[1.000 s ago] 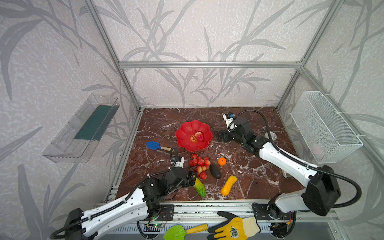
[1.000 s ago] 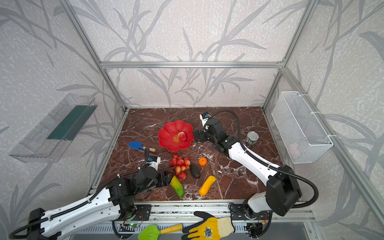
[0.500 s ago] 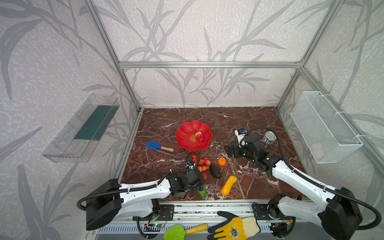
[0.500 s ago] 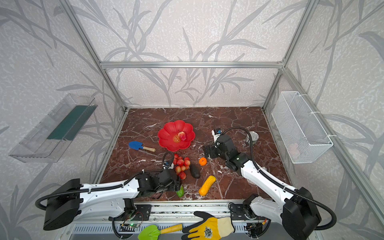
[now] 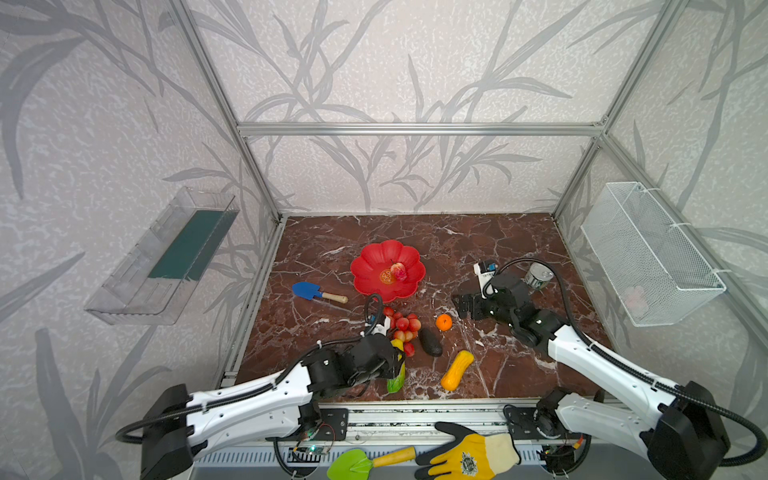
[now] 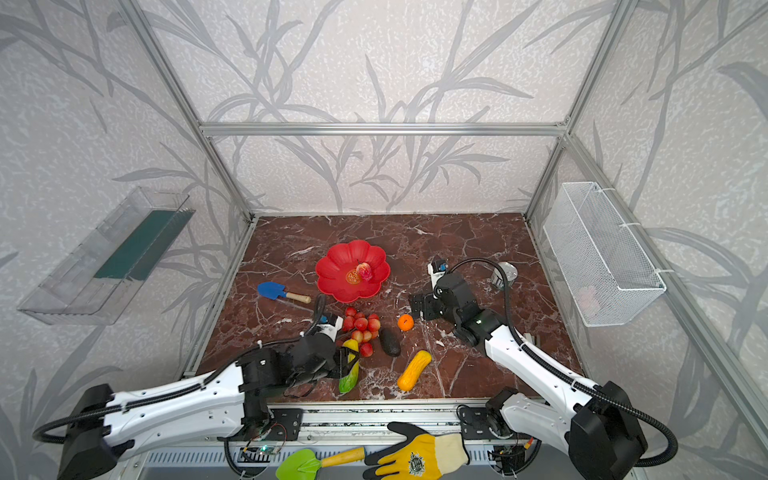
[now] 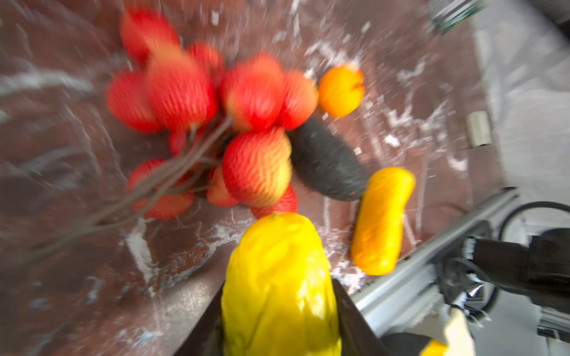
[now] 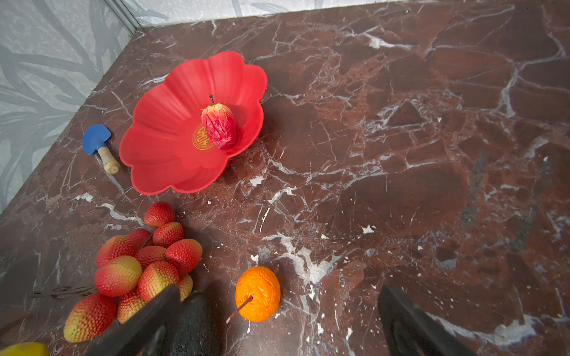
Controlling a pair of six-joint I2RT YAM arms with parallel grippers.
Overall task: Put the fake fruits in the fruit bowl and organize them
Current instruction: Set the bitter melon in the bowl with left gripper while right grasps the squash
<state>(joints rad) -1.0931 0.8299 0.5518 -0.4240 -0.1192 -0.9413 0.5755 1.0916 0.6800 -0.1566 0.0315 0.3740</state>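
Low in both top views, the left gripper (image 5: 395, 365) is clamping the yellow-green oblong (image 5: 395, 374), while the right gripper (image 5: 461, 305) is gaping empty near the tiny orange (image 5: 444, 322).

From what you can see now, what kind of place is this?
Probably a robot test cell, not a kitchen: aluminium frame with patterned wall panels, two robot arms bolted at a marble-look table, and plastic fruits beside a red bowl.

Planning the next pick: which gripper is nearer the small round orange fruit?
Right. The right gripper hangs open just beside the small round orange fruit; the left gripper sits across the red fruit bunch.
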